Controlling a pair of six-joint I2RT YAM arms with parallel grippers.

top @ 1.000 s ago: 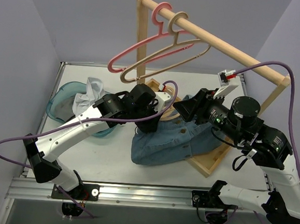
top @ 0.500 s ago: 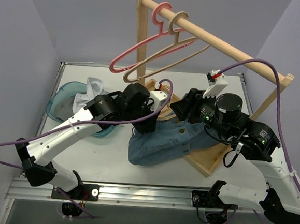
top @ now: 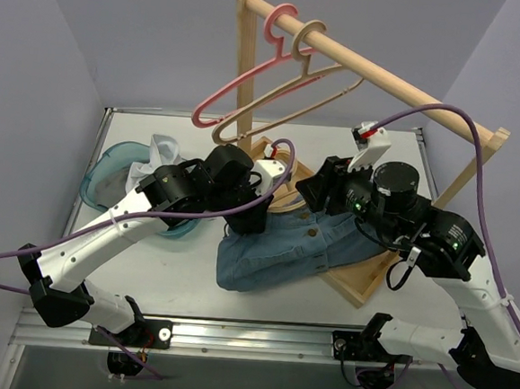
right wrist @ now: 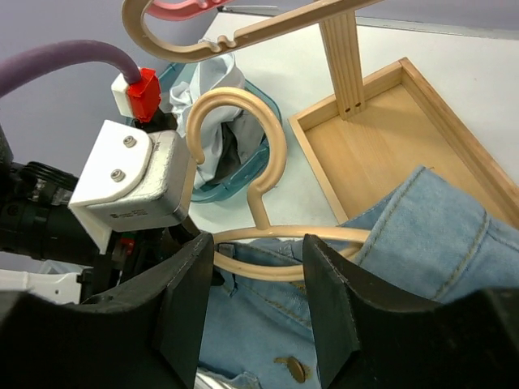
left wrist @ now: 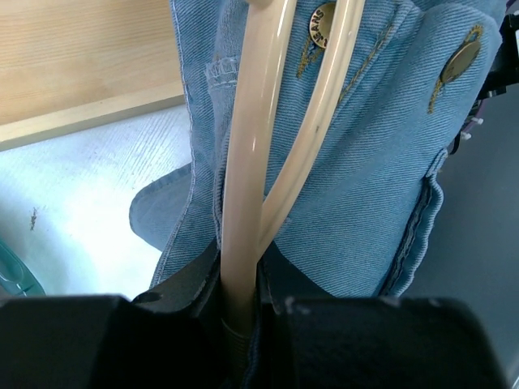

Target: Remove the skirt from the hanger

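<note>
The skirt point(top: 269, 254), blue denim, hangs crumpled above the bench point(top: 159, 272). Its right part is held up above the wooden base tray point(top: 358, 283) of the clothes rack. Its upper edge sits between the two hands.

In the left wrist view, the skirt point(left wrist: 365, 162) hangs against the two beige arms of the hanger point(left wrist: 243, 186), with two brass buttons point(left wrist: 323, 20) showing. The left hand point(top: 251, 214) is clamped on the lower end of this hanger, and the black fingers point(left wrist: 178, 292) close tightly around the bar.

In the right wrist view, the hanger point(right wrist: 243, 174) shows its hook upright above the denim point(right wrist: 422, 235). The right hand point(right wrist: 255, 312) has its fingers point(right wrist: 185, 300) set apart, partly open. The hanger's neck and loop lie in the gap between them, and no firm grip is visible.

On the rack's rail point(top: 386, 78) hang a pink hanger point(top: 237, 83) and a second beige hanger point(top: 290, 96). At the left of the bench, a teal basin point(top: 106, 181) holds a white cloth point(top: 160, 153).
</note>
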